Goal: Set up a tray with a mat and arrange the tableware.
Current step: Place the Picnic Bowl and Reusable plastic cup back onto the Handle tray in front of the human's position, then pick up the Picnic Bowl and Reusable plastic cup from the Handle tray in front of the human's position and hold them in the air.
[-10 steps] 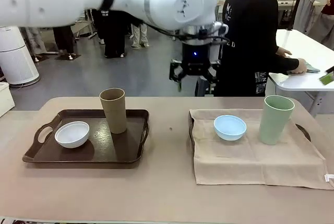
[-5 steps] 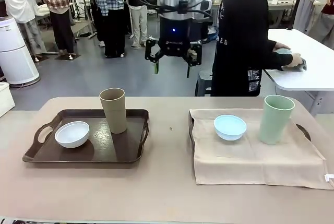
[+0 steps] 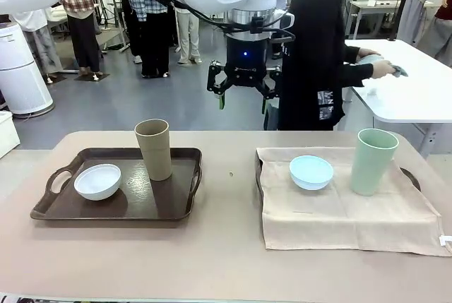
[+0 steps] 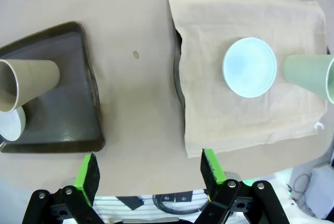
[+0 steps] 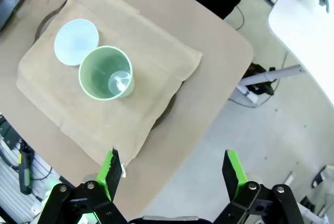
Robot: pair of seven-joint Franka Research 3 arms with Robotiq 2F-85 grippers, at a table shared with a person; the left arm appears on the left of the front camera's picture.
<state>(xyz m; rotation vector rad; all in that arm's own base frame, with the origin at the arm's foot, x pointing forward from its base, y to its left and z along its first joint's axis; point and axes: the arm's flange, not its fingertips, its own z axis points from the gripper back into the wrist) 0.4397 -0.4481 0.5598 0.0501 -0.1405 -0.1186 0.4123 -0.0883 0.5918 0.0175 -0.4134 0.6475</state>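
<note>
While both grippers hang spread, the tableware sits split across two trays

High above the near part of the table (image 3: 226,260), the left gripper (image 3: 244,99) has its jaws wide apart and holds nothing. The right gripper (image 5: 172,164), looking down past the table's corner, is likewise spread and empty.

At left, a dark tray (image 3: 166,204) carries the white bowl (image 3: 98,181) and the upright tan-brown cup (image 3: 154,149), close beside it. At right, a beige mat (image 3: 339,222) drapes over a second tray (image 3: 258,172), whose rim peeks out at the mat's left side. The light blue bowl (image 3: 311,172) and pale green cup (image 3: 373,162) stand on the mat, near each other but apart.

A person (image 3: 318,56) in black stands just beyond the far edge, reaching toward a white side table (image 3: 424,98). Bare tabletop runs between the trays and along the near edge.
</note>
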